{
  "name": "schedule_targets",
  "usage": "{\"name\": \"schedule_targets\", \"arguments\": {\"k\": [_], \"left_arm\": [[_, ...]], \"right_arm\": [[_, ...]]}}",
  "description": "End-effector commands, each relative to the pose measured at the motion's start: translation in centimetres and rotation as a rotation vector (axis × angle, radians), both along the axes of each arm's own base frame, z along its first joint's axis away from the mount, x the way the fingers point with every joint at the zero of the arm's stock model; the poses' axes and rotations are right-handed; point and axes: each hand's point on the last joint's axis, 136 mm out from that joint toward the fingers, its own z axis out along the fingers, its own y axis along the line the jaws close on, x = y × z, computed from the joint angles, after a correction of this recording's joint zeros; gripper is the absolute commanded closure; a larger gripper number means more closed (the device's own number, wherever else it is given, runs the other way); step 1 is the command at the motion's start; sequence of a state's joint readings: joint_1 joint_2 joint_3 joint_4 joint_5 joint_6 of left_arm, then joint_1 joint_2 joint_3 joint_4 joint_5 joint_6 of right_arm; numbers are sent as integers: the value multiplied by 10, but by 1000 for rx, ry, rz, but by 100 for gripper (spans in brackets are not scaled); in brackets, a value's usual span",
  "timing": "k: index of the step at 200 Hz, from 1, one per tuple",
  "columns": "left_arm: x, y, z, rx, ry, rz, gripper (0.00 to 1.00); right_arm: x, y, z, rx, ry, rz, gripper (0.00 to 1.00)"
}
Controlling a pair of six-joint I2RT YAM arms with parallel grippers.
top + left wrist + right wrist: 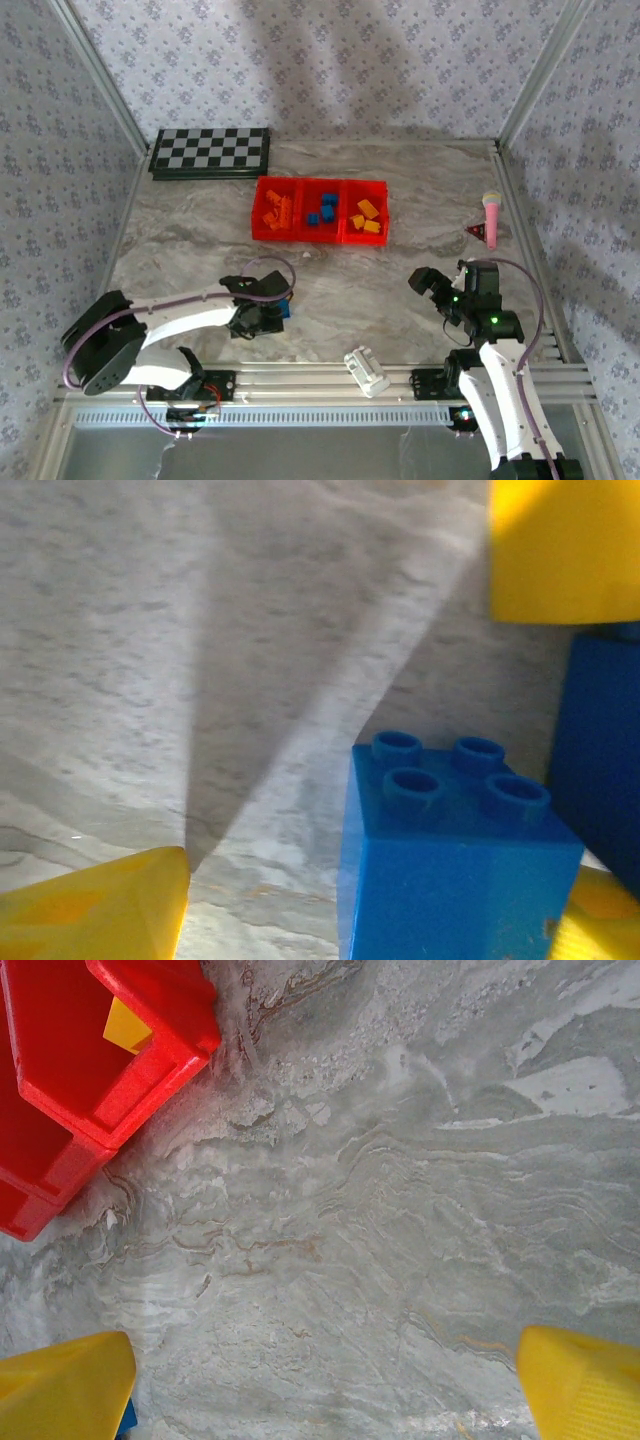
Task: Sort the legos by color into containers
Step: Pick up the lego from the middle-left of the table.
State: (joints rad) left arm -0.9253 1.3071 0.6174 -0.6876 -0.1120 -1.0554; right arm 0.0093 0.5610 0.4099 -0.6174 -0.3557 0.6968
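The red containers (pixel 320 210) stand in a row at the back middle of the table. Orange legos (pixel 277 212) lie in the left bin, blue legos (pixel 322 210) in the middle one, yellow legos (pixel 367 217) in the right one. My left gripper (pixel 268 312) is low over the table, open. A blue lego (pixel 450 865) with four studs sits between its fingers, close to the right finger (pixel 600 925) and well apart from the left one (pixel 100 910). My right gripper (pixel 432 285) hangs open over bare marble with nothing between its fingers (pixel 70 1385).
A checkerboard (pixel 210 152) lies at the back left. A pink microphone toy (pixel 492 215) and a small red piece (pixel 475 232) are at the right. A white ribbed cylinder (pixel 366 370) rests on the front rail. A yellow block (pixel 560 550) and a dark blue one (pixel 600 750) sit beside the left gripper.
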Motion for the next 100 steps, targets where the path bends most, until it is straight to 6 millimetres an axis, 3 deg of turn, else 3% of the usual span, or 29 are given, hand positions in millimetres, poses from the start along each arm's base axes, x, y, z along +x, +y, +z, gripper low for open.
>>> {"name": "schedule_targets", "arguments": {"k": [1,37,100], "left_arm": [[0,4,4,-20,-14,1,25],[7,6,10,-31,-37,-4,25],[12,0,-2,-43,-18,-1,30]], "right_arm": [[-3,0,-4,-4,14,-3,0],[-2,1,-3,1,12,-1,0],[-2,0,-3,-2,14,-2,0]]}}
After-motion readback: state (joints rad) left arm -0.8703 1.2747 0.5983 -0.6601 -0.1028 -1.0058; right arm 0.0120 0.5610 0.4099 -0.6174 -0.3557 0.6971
